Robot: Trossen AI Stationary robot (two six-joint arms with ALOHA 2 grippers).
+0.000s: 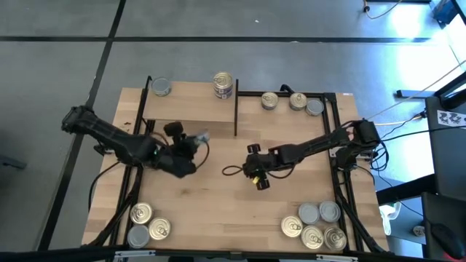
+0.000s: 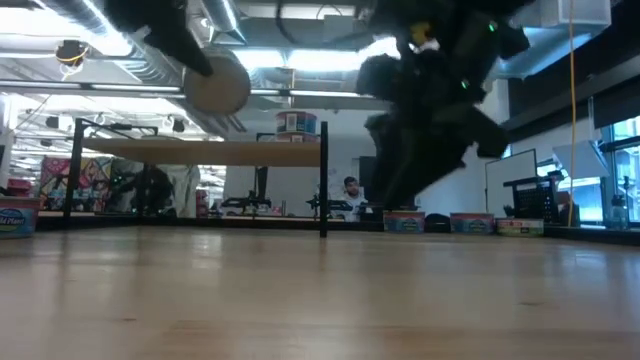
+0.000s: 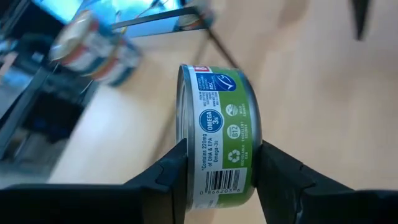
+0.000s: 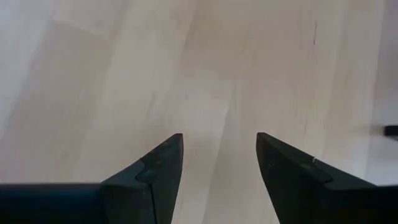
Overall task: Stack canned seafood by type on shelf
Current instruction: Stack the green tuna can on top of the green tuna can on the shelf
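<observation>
low view: bare pale wood tabletop [image 2: 300,300], bright workshop behind

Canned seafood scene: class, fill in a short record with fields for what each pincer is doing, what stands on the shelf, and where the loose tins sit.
Left pincer: shut on a green-labelled tin, held on edge above the table, near the shelf
Right pincer: open, empty, over bare tabletop mid-table
Shelf: one tin at its far left corner, a stack at its far right corner
Far right of table: three tins
Near left corner: three tins
Near right corner: five tins
</observation>
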